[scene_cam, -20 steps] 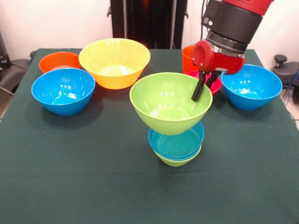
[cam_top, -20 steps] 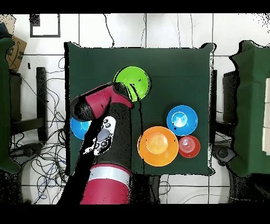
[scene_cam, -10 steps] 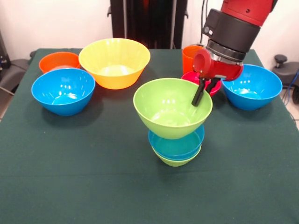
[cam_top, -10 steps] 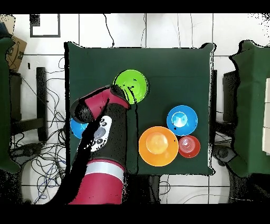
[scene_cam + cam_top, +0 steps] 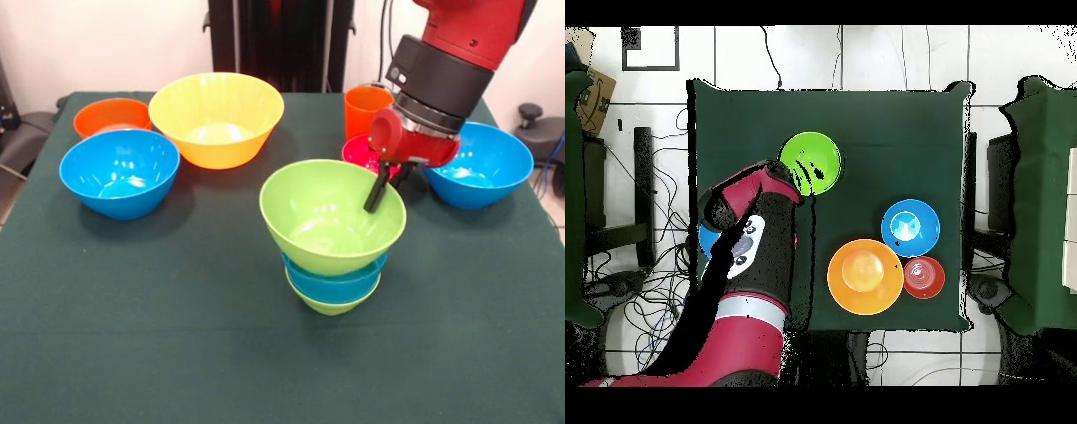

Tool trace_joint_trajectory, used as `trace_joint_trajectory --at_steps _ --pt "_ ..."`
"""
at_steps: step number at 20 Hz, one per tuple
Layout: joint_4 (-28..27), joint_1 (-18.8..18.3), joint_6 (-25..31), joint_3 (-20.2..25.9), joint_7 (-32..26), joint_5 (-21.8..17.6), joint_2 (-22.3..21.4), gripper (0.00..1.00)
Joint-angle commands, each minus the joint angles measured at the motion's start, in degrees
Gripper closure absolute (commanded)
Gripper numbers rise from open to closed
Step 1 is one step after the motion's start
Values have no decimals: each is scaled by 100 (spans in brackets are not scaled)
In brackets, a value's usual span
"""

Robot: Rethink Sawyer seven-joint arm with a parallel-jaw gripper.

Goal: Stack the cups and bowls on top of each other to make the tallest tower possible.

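You are holding the lime green bowl (image 5: 333,215) by its rim, the claw (image 5: 381,190) pinching it. It is hanging beside the claw, directly over the blue bowl (image 5: 335,281), nearly seated.

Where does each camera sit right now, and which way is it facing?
Front view: sits across the table, angled down, looking over the green cloth at the bowls; shows the red and black arm's wrist and the end effector pinching the lime bowl at its rim.
Overhead view: sits above, looking straight down at the table; shows part of the arm reaching up from the bottom edge.
Shared: the lime bowl, the yellow bowl, a blue bowl and the small orange bowl.
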Motion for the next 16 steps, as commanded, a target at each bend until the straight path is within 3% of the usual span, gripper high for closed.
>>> trace_joint_trajectory --at_steps 1,16 --pt "-544 179 -187 153 1143 206 415 100" --pt "-501 152 -100 139 1099 303 347 100"
